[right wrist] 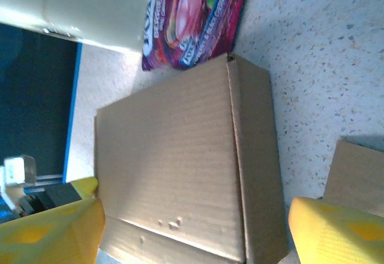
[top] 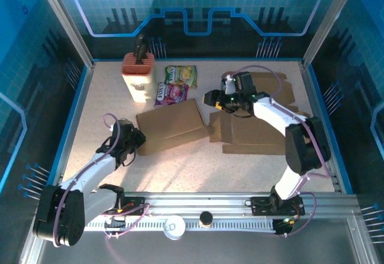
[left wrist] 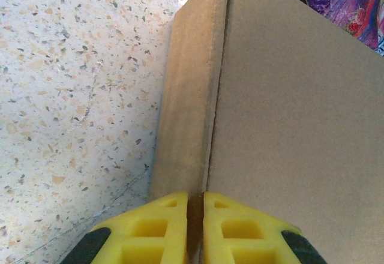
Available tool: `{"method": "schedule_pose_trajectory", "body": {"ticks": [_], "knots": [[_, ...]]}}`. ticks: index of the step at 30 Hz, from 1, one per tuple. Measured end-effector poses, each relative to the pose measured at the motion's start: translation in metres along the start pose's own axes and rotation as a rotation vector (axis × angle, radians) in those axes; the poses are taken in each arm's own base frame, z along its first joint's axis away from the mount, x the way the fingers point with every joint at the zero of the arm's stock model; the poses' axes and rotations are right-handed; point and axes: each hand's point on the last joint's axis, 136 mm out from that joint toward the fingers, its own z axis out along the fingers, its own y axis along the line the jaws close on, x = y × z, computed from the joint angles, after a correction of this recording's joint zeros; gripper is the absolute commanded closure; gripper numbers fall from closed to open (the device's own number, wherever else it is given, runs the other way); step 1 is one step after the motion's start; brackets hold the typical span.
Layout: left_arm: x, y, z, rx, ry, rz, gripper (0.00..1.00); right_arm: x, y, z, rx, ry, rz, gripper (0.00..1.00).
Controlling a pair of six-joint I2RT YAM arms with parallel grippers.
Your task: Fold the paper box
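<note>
The paper box (top: 170, 125) lies closed in the middle of the worktop (top: 198, 174). The left fingers (left wrist: 165, 222), pressed nearly together, pinch its left edge, likely to sharpen that crease and steady it. The right fingers (right wrist: 336, 228) hang spread beside its right end, holding nothing.

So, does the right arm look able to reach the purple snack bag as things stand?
Probably yes: the right pincer hangs open near it, and the purple bag lies uncovered beyond the cardboard box.

Left arm (top: 96, 169) stretched low, left fingers (left wrist: 157, 234) closed, perhaps pinching, right arm (top: 277, 117) bent, right fingers (right wrist: 336, 231) spread
</note>
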Motion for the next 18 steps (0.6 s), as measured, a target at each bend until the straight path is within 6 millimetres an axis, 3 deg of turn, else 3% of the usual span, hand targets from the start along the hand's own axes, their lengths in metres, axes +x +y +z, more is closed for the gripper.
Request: {"method": "schedule_pose_trajectory", "body": {"ticks": [9,18], "knots": [[-0.003,0.002,0.0,0.032,-0.011,-0.045,0.95,0.02,-0.033,0.041,0.047,0.174,-0.023,0.18],[-0.005,0.012,-0.004,0.021,-0.027,-0.128,0.99,0.033,-0.028,0.064,-0.009,0.262,-0.051,0.18]]}}
